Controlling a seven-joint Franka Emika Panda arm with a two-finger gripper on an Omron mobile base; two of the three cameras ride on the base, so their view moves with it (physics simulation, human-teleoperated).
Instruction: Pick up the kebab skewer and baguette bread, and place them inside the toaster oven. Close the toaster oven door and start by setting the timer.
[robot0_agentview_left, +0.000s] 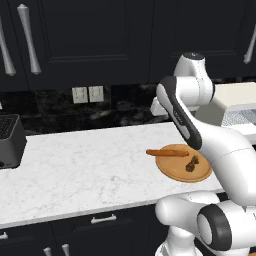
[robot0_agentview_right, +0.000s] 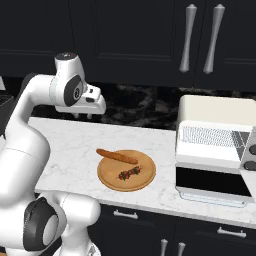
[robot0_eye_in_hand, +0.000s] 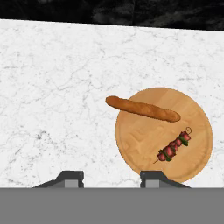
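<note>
Toaster oven cut by right edge in left base view, front half behind the arm; knobs clipped at right edge in right base view. Round wooden plate right rim hidden by arm in left base view. Black toaster cropped at left edge. Kebab skewer too small to count chunks. Gripper fingertips both visible in hand view.

Chunky glossy white arm, rounded shells, dark grey joint bands and a black disc cap near the wrist; small dark fingertips.
</note>
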